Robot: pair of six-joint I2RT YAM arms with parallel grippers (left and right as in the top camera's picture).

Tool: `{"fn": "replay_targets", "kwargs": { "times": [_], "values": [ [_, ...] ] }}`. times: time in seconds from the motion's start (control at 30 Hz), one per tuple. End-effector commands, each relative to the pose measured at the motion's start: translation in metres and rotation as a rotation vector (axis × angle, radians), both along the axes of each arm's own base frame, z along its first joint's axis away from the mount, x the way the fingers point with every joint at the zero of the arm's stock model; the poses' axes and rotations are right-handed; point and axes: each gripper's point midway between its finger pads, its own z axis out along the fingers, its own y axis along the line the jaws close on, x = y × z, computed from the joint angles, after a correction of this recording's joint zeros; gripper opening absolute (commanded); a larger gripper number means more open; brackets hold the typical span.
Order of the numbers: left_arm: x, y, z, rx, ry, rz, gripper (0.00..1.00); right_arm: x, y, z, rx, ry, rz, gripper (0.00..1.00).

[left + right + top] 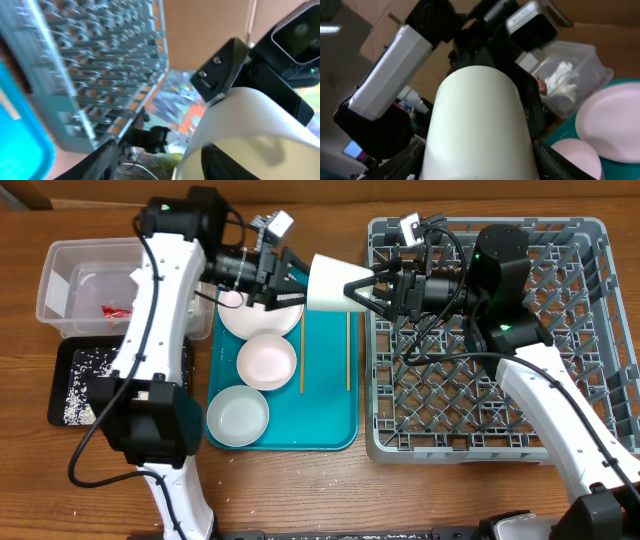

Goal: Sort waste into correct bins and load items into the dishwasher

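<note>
The small white cup (pixel 333 283) is lying sideways in the air above the teal tray (pixel 325 420). The left end effector (pixel 295 280) is meeting its wide rim, but I cannot tell its grip. The right end effector (pixel 368 290) is clenching the cup's other end, beside the grey dish rack (pixel 480 400).

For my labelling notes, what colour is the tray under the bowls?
The tray is teal, clearest in the overhead view.
</note>
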Motion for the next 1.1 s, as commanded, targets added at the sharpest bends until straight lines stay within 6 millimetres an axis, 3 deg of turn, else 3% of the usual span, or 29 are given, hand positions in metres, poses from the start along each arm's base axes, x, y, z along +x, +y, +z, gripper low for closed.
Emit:
{"fn": "replay_targets", "kwargs": {
  "times": [0.0,0.07,0.17,0.27,0.4,0.57,0.73,0.9,1.07],
  "values": [
    [0.020,0.046,-0.015,0.140,-0.052,0.098,0.66,0.014,-0.005,-0.009,-0.038,0.060,-0.101,0.37],
    [0.031,0.075,-0.039,0.308,-0.082,0.140,0.68,0.026,-0.013,-0.032,-0.104,0.164,-0.216,0.37],
    [0.035,0.100,-0.061,0.490,-0.071,0.172,0.71,0.031,-0.025,-0.054,-0.181,0.260,-0.323,0.37],
    [0.041,0.118,-0.077,0.646,-0.068,0.210,0.73,0.020,-0.049,-0.076,-0.323,0.393,-0.476,0.37],
    [0.056,0.116,-0.079,0.687,-0.113,0.246,0.80,-0.007,-0.078,-0.083,-0.547,0.499,-0.640,0.37],
    [0.063,0.103,-0.077,0.681,-0.167,0.232,0.83,-0.045,-0.095,-0.085,-0.768,0.573,-0.709,0.37],
    [0.063,0.105,-0.084,0.757,-0.181,0.222,0.83,-0.075,-0.120,-0.113,-0.980,0.693,-0.813,0.37],
    [0.064,0.107,-0.086,0.778,-0.183,0.222,0.84,-0.082,-0.126,-0.139,-1.124,0.764,-0.819,0.37],
    [0.063,0.107,-0.086,0.778,-0.183,0.222,0.84,-0.079,-0.114,-0.169,-1.231,0.790,-0.770,0.37]
  ]
}}
